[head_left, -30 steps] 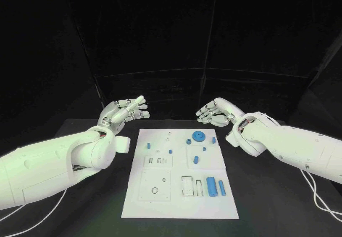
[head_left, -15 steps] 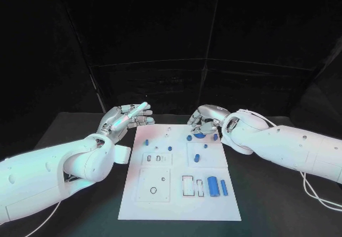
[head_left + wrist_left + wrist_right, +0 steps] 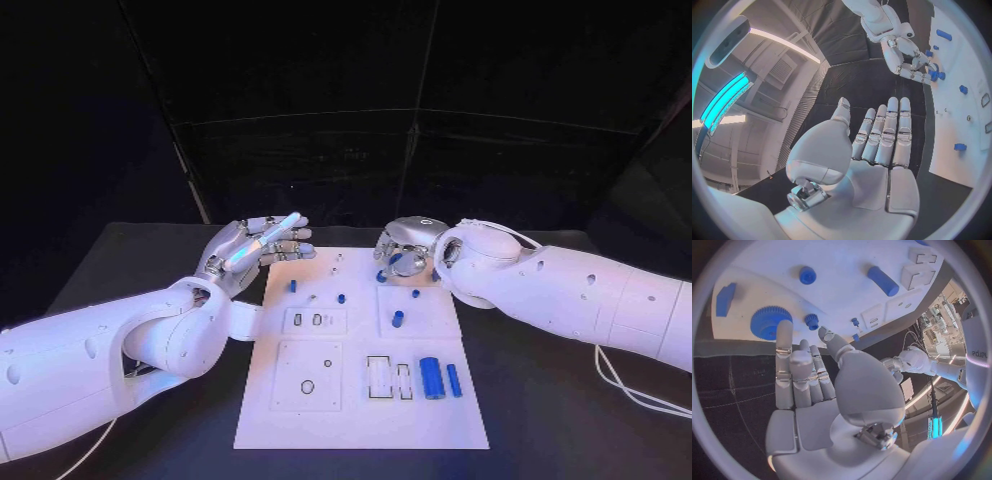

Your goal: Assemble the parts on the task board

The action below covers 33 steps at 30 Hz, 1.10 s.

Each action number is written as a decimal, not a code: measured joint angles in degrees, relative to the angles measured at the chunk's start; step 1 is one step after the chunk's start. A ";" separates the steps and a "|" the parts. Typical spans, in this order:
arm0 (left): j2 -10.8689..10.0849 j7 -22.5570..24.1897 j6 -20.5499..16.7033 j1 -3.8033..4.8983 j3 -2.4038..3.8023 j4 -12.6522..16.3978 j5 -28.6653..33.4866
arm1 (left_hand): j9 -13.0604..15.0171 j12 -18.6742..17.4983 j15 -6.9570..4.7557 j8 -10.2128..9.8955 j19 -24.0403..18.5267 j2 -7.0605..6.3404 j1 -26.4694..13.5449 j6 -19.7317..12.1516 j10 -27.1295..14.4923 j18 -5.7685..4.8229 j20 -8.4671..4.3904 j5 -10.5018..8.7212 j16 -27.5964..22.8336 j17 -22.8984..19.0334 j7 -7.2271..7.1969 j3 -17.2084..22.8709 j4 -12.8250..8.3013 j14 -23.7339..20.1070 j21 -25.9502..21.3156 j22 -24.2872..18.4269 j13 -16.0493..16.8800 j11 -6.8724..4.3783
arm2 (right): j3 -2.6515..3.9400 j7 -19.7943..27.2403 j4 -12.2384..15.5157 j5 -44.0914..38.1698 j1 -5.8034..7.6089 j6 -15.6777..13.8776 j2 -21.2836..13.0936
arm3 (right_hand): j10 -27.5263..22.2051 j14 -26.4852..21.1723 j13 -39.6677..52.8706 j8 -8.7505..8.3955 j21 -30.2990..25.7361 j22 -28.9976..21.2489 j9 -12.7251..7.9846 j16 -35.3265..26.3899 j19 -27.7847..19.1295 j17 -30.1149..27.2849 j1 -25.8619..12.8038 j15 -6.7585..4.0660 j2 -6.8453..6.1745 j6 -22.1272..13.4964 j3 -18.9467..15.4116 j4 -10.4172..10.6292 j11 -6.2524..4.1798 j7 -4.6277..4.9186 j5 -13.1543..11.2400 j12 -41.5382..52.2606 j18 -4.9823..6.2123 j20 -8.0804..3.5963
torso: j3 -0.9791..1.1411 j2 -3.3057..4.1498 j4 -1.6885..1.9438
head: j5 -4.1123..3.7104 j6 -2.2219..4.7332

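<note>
A: Report legible markings in the head view.
B: None. The task board carries no readable print, label or number.
A: Wrist views?
B: In the right wrist view, at the right edge of the frame, dark lettering stands on the torso. It is too small and bent to read reliably.
A: Other signs, brands or numbers?
B: None can be read.

Left hand flat, fingers straight, holding nothing; right hand over white board edge near small blue parts.
</note>
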 measured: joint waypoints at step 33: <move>-0.23 -0.11 0.87 0.04 0.01 0.34 -0.20 | -0.26 -0.56 0.00 -0.26 0.20 0.21 0.21 0.00 0.00 -0.02 0.19 0.00 -0.61 -0.13 0.00 0.00 0.00 0.00 0.00 -0.23 -0.03 0.00 | 0.02 -3.19 -1.66 -2.22 0.12 7.06 1.97 | 0.85 -0.01 0.10 0.00 6.51 3.94 0.09 14.43 -1.46 17.49 0.12 0.00 1.72 1.14 4.15 1.87 -0.40 -0.31 -1.82 1.76 -0.01 0.59 | -0.03 0.69 0.13 | 0.43 -1.05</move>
